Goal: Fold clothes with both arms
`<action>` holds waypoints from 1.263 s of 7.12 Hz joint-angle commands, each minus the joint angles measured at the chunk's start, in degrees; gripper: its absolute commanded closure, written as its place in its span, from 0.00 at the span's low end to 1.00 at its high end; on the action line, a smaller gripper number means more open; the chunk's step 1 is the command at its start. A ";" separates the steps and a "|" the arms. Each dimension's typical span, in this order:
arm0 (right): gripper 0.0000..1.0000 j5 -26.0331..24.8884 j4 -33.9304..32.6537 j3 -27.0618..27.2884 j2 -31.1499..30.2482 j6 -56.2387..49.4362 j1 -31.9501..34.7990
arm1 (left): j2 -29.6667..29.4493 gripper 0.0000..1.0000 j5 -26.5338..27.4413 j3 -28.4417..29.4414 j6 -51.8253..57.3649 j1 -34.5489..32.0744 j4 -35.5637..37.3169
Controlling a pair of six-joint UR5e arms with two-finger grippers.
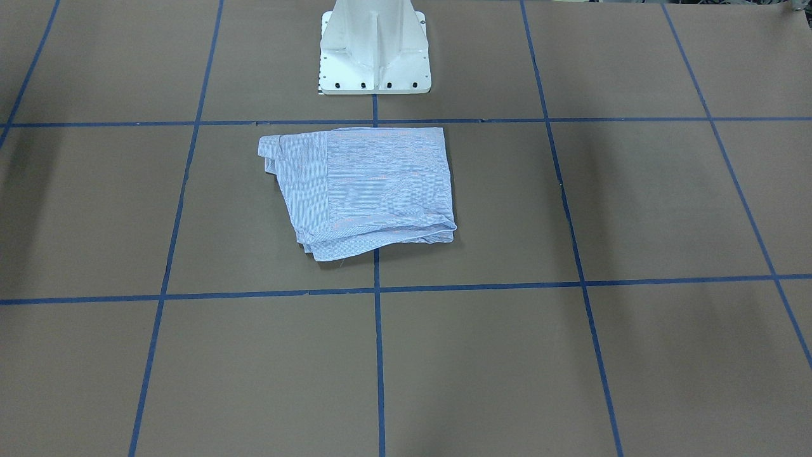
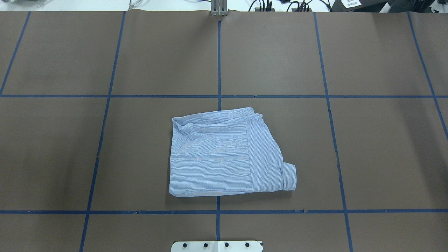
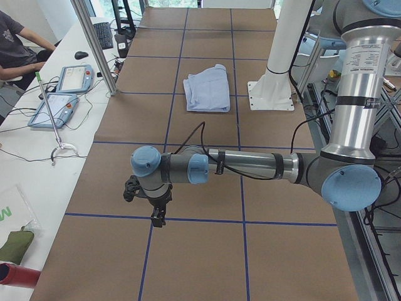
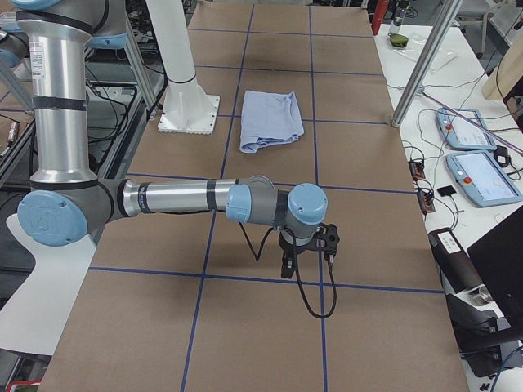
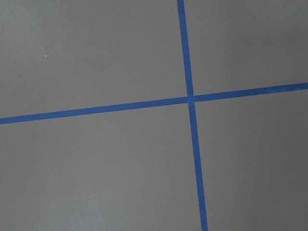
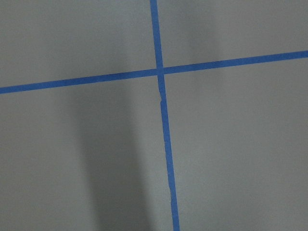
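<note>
Surface: brown paper-covered surface marked into squares by blue tape lines.
Left arm: the left arm is stretched out level over the surface's left end, with its wrist turned down.
Right arm: the right arm is stretched out level over the opposite end, also wrist down.
Pedestal: a white pedestal is bolted to the surface, well apart from both sets of fingers.
Shirt: the light blue striped shirt is folded into a compact, rough rectangle. It lies flat just in front of the pedestal, between the two sets of fingers and well apart from each. A rolled cuff juts from the corner towards the right fingers.
Left fingers: the left fingers point down above a tape crossing; whether wide or narrow, I cannot tell.
Right fingers: the right fingers point down close to a tape line; their spread cannot be told either.
</note>
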 commanded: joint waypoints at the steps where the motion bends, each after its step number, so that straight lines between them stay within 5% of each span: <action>1: 0.00 -0.37 4.43 -2.37 -0.84 0.13 -0.03 | 0.04 0.00 -0.09 -0.06 0.02 -0.01 -0.13; 3: 0.00 -0.55 11.83 -6.58 -1.73 0.39 -0.03 | 0.39 0.00 0.08 -0.23 -0.24 0.08 -0.31; 9: 0.00 -0.03 11.94 -5.89 -0.94 0.48 0.05 | 0.31 0.00 0.35 0.20 -0.33 0.17 -0.31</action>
